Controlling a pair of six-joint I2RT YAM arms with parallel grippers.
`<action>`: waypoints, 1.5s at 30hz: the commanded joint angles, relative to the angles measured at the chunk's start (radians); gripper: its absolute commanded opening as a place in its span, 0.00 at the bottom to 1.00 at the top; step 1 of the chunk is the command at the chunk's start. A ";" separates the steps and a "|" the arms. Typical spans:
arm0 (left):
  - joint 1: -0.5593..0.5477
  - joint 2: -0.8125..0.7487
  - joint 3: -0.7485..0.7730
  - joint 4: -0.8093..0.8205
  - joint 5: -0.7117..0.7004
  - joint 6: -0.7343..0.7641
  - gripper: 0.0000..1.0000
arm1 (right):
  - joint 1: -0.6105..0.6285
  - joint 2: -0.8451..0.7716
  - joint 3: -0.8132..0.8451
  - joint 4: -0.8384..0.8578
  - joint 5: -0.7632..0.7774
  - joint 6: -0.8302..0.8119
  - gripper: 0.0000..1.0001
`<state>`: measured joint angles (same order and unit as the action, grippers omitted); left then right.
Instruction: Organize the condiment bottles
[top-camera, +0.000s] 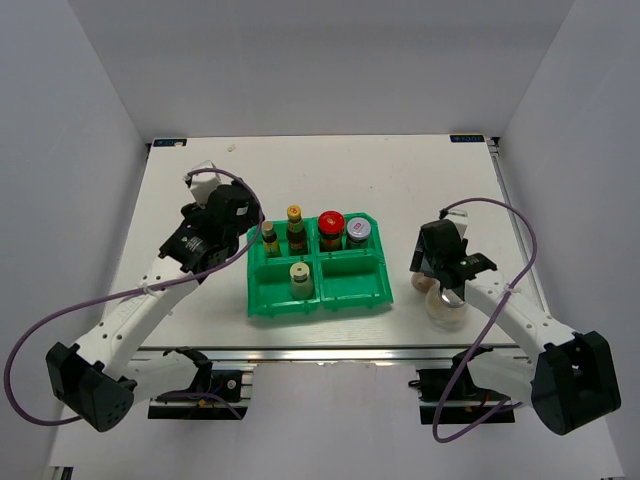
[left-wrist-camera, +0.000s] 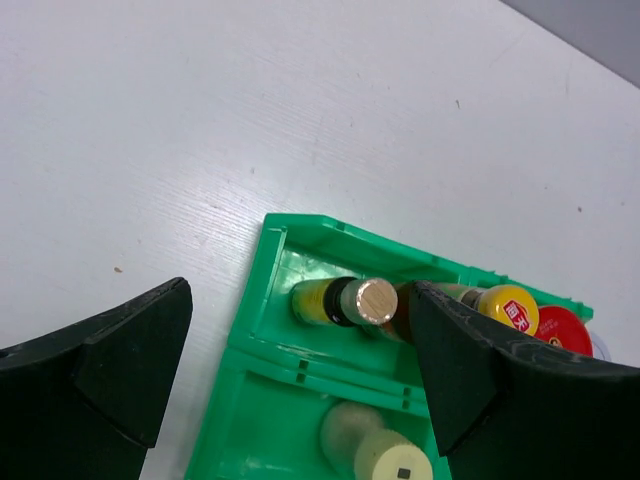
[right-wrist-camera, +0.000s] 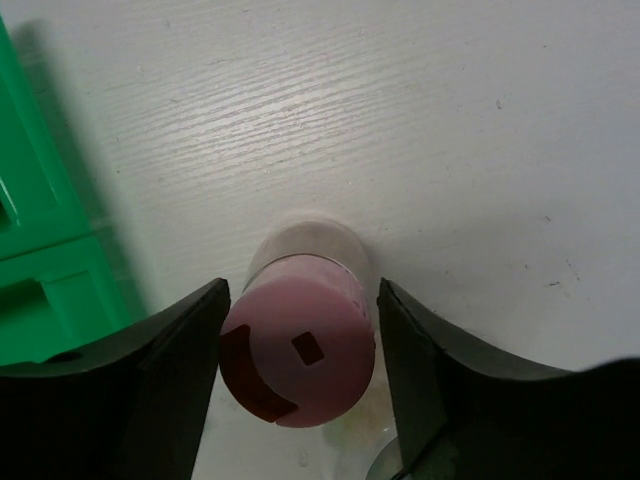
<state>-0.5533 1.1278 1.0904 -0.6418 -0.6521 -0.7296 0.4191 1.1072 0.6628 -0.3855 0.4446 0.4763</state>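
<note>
On the left side of the white surface (top-camera: 330, 170), the left hand (left-wrist-camera: 300, 292) hangs above the bare top, just off the far-left corner of the green tray (top-camera: 320, 305). Its fingers stand wide apart with nothing between them but air; the wrist view looks down past them into the tray.

Tray: four compartments, sitting mid-surface.
- Back-left compartment: two slim dark bottles, the right one with a yellow cap, upright, side by side. The left slim bottle (top-camera: 270, 238) is just beside the right slim bottle (top-camera: 295, 228).
- Front-left compartment: a cream bottle (top-camera: 301, 278) with a pale yellow cap, upright, alone.
- Back-right compartment: the red-lidded jar (top-camera: 331, 229) and the silver-lidded jar (top-camera: 358, 232), upright, close together.

Right of the tray, apart from it, the right hand (right-wrist-camera: 302, 290) is low over the surface. The pink-capped bottle (right-wrist-camera: 298, 350) stands upright between its fingers. Each finger lies right against the side of the cap or a hair off it, and I cannot tell whether they press on it.

Just nearer the arm's base than that bottle, a pale jar (top-camera: 447, 310) stands on the surface, partly hidden under the right arm.
</note>
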 joint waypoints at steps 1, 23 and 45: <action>0.007 -0.031 -0.009 0.048 -0.069 0.010 0.98 | -0.005 0.008 0.017 0.030 0.054 0.033 0.64; 0.065 -0.148 -0.122 0.137 -0.116 0.045 0.98 | 0.138 -0.238 0.248 0.189 -0.420 -0.217 0.16; 0.270 -0.114 -0.192 0.142 -0.024 -0.005 0.98 | 0.762 0.508 0.692 0.307 -0.336 -0.499 0.13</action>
<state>-0.2897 1.0378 0.9161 -0.5137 -0.6830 -0.7261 1.1622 1.5581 1.2835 -0.0822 0.0235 0.0334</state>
